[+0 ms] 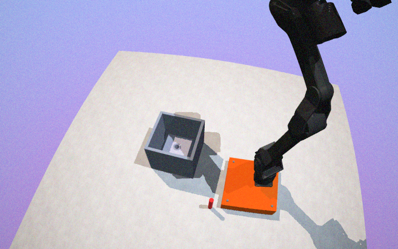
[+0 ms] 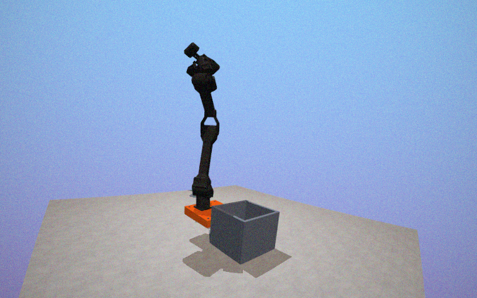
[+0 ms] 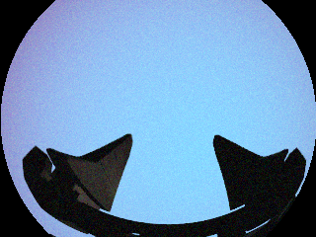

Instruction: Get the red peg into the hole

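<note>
- Top view: we find the pincer hard to single out; the dark arm [image 1: 314, 67] [image 2: 205, 154] runs off past the top edge, so we cannot tell its fingers here
- Well away from the pincer, on the far side of the orange base plate [image 1: 237, 188] [image 2: 197, 215], the red peg [image 1: 210, 203] stands upright just beside that plate; we judge this pose handy, its sides being free for two fingers coming down around it
- Also below the pincer, and well apart from it, the open box [image 1: 171, 164] [image 2: 227, 231] shows its bottom plate [image 1: 185, 142] with the hole [image 1: 177, 147] unfilled; the walls leave only the top as a way in, so we expect the peg to need carrying over the rim and lowering upright
- Exterior view: the arm rises nearly straight from its base, putting the pincer [image 2: 203, 64] [image 3: 174, 139] high above the box; we read this as a raised pose clear of the walls, with the approach still to make. Below the pincer we cannot make out the peg
- Wrist view: the pincer is released, fingers wide apart with nothing between them and only background ahead; we think that spread suits straddling the peg, once the pincer is turned downward
</note>
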You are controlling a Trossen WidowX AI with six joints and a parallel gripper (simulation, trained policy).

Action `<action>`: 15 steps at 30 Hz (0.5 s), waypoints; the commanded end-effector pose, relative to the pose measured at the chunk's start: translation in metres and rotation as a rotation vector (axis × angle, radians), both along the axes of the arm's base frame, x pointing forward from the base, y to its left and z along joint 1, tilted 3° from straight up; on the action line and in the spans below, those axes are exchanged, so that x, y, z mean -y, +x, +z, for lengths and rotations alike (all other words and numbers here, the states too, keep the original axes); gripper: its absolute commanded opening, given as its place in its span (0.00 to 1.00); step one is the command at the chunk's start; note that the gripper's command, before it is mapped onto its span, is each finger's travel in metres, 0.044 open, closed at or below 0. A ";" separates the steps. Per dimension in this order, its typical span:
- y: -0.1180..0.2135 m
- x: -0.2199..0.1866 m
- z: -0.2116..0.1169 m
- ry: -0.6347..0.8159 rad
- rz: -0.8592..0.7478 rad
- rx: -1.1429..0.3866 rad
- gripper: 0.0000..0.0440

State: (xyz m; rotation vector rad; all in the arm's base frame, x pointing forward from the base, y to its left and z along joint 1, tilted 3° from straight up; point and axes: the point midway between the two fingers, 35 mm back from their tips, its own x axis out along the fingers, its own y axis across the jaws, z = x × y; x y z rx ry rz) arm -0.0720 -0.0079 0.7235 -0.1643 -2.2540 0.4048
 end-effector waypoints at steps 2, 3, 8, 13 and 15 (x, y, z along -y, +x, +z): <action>0.005 0.012 0.003 0.046 0.001 -0.012 1.00; 0.009 0.019 0.005 0.072 0.005 -0.024 1.00; 0.030 0.056 0.013 0.200 0.049 -0.093 1.00; 0.055 0.093 0.019 0.320 0.120 -0.181 1.00; 0.066 0.107 0.021 0.365 0.153 -0.218 1.00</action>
